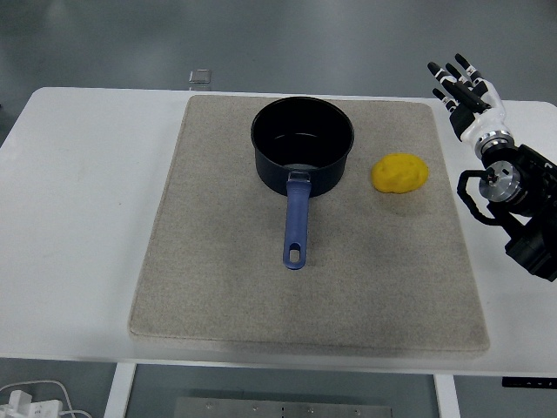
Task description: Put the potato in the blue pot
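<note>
A dark blue pot stands on the far middle of a beige mat, its blue handle pointing toward the near edge. Nothing lies inside the pot. A yellow potato rests on the mat just right of the pot, a small gap between them. My right hand is raised at the right side, beyond and to the right of the potato, fingers spread and holding nothing. The left arm does not show.
The mat covers most of the white table. A small clear square object sits at the table's far edge. White cables lie on the floor at bottom left.
</note>
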You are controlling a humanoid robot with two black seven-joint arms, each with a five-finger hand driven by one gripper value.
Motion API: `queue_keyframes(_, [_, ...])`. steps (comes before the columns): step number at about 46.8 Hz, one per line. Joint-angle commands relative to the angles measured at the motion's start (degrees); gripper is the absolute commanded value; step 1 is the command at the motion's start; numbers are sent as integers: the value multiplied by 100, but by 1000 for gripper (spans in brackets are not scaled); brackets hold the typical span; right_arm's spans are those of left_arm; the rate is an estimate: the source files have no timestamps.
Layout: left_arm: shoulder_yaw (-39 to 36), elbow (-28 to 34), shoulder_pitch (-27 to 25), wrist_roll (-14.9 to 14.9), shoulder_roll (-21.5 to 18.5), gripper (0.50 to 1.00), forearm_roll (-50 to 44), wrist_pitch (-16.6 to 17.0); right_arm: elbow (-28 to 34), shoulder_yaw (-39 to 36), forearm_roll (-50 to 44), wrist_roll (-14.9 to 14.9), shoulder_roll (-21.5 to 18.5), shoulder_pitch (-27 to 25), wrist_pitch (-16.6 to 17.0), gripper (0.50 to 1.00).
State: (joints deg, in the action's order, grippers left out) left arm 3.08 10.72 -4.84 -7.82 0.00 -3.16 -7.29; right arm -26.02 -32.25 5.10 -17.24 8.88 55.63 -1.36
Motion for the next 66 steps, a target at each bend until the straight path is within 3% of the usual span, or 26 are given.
queue_keyframes(1, [0, -9, 0, 0, 0, 999, -9, 0, 0, 0, 0, 1, 0, 0, 4, 924])
queue_keyframes(41, [0, 0, -9, 0, 0, 999, 0, 0, -35, 105, -79, -51, 0, -18, 119, 924])
queue_keyframes(57, [0, -9, -9, 0, 0, 999, 0, 0, -105, 316, -553, -69, 79, -61, 461, 926])
queue_keyframes(66, [0, -9, -8, 0, 0, 999, -9, 0, -201, 325, -1115, -69, 219, -220, 892, 924])
